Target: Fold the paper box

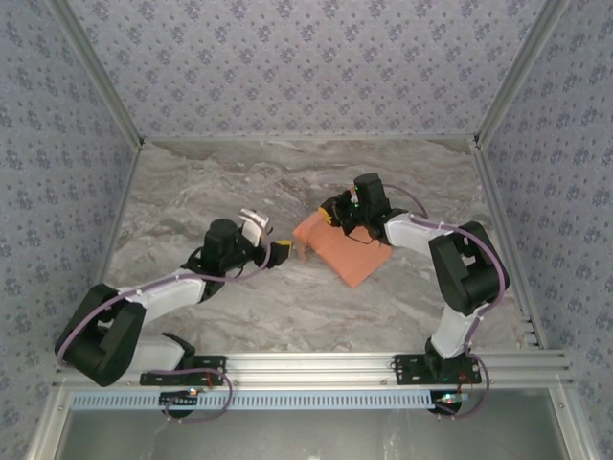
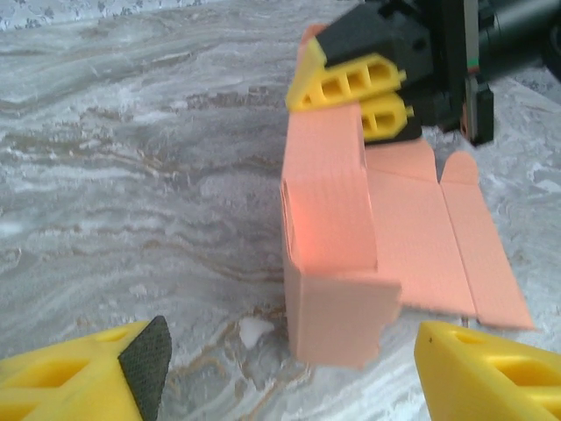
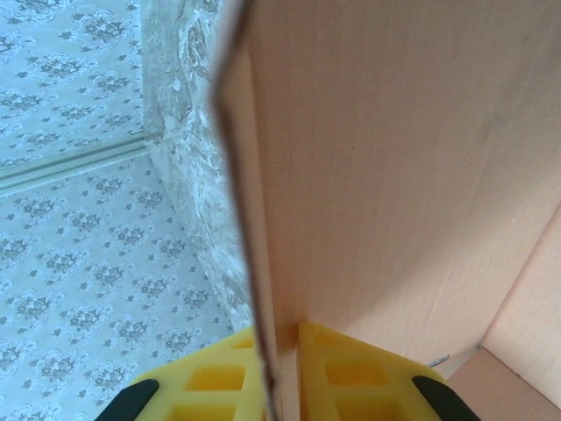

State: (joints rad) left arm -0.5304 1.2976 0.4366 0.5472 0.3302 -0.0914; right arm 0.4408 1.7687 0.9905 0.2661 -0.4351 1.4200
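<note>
Paper box (image 1: 347,251): salmon-orange thin cardboard, partly folded, on the marbled grey table (image 1: 192,192) right of centre, between the two arms (nearer the right one).
Box shape: from the left wrist camera, the paper box (image 2: 333,263) has one panel standing upright, with a short flap bent round at its near end. The other panels and their rounded tabs lie flat on the table to the right of it.
Right gripper (image 1: 333,213): closed on the paper box. Seen from the left wrist, the gripper (image 2: 351,101) comes down from above and its yellow fingers (image 2: 351,81) clamp the far top edge of the upright panel.
Right wrist camera: the cardboard panel (image 3: 394,158) rises edge-on out of the right gripper (image 3: 282,351), a yellow fingertip (image 3: 351,373) pressed flush on either side.
Left gripper (image 1: 268,240): jaws wide apart with nothing between them (it points toward the box from the left, near it but not touching).
Left wrist camera: the left gripper (image 2: 289,377) shows as two yellow fingertips (image 2: 79,381) in the bottom corners, the left one faced with a black pad (image 2: 149,360). The box's near flap stands ahead of them, apart from both.
White fleck (image 2: 256,329): a small pale mark on the table just in front of the box's near corner; what it is cannot be told.
Surroundings: walls (image 1: 287,57) papered in a blue-grey floral print, and an aluminium rail (image 1: 316,364) at the near edge carrying both arm bases.
</note>
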